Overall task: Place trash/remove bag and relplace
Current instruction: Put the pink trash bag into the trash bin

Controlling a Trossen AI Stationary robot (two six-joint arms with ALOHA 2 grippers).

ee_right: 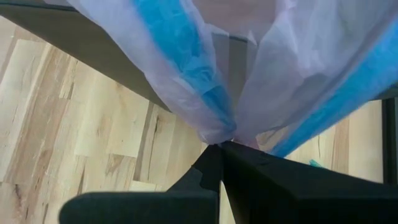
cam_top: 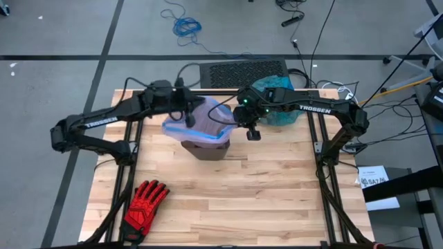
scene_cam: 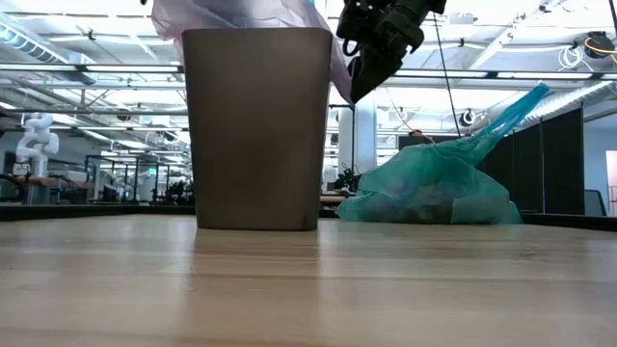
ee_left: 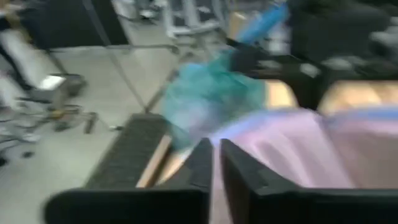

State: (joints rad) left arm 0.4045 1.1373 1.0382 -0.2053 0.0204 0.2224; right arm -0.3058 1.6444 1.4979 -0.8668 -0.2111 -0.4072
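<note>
Now both grippers pinch the lilac bag (cam_top: 204, 121) over the bin (scene_cam: 255, 125): left gripper (ee_left: 214, 163) left, right gripper (ee_right: 221, 146) right; teal bag (cam_top: 277, 104) lies far right.

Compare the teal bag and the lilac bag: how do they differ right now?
The teal bag lies bunched and full on the table behind the bin; the lilac bag is draped over the bin's mouth. The teal bag is untouched; the left gripper and right gripper both pinch the lilac bag. Both are thin, translucent plastic.

A robotics lab — another white robot arm (scene_cam: 37, 130), cables (cam_top: 185, 26) strewn across the floor.
</note>
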